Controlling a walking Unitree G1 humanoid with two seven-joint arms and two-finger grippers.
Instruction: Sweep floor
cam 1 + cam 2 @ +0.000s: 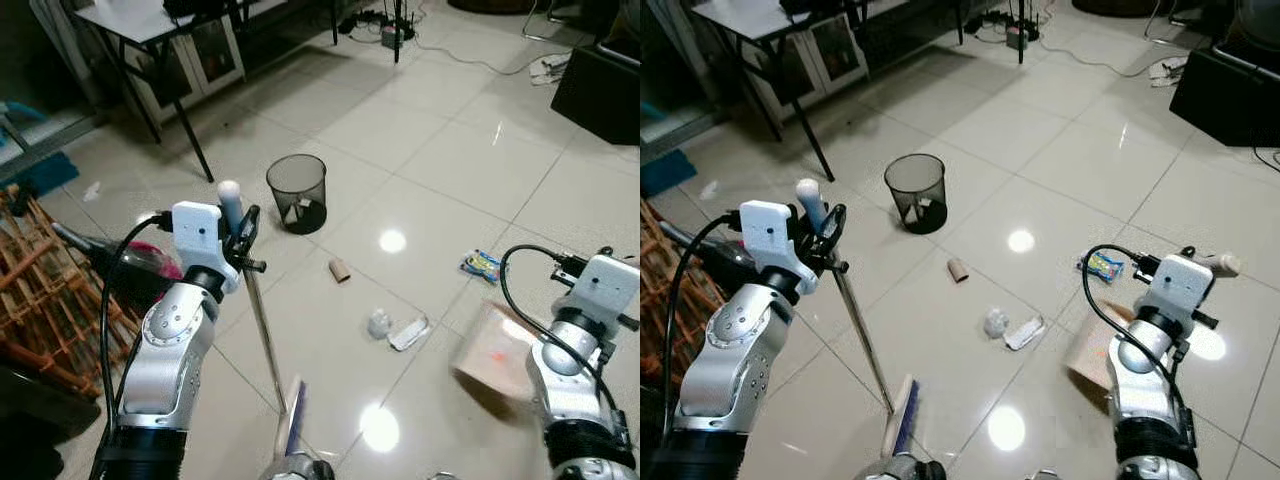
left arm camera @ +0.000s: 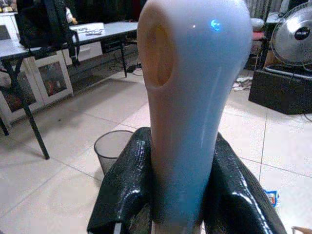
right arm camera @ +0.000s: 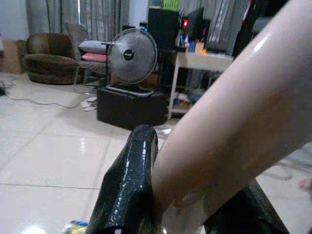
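My left gripper [image 1: 241,226] is shut on the pale rounded top of the broom handle [image 2: 192,87]. The metal pole [image 1: 265,330] slants down to the brush head [image 1: 902,412] on the tiles in front of me. My right gripper [image 3: 195,195] is shut on the beige handle of the dustpan [image 1: 493,356], which hangs low over the floor on my right. Litter lies between them: a cardboard tube [image 1: 340,269], a crumpled paper ball [image 1: 378,323], a white wrapper [image 1: 408,333] and a colourful packet [image 1: 480,265].
A black mesh bin [image 1: 297,193] stands just beyond the litter. A black-legged table [image 1: 150,40] and a cabinet are at the back left, a wooden rack [image 1: 40,290] at my left. A black box [image 1: 600,90] and cables lie at the back right.
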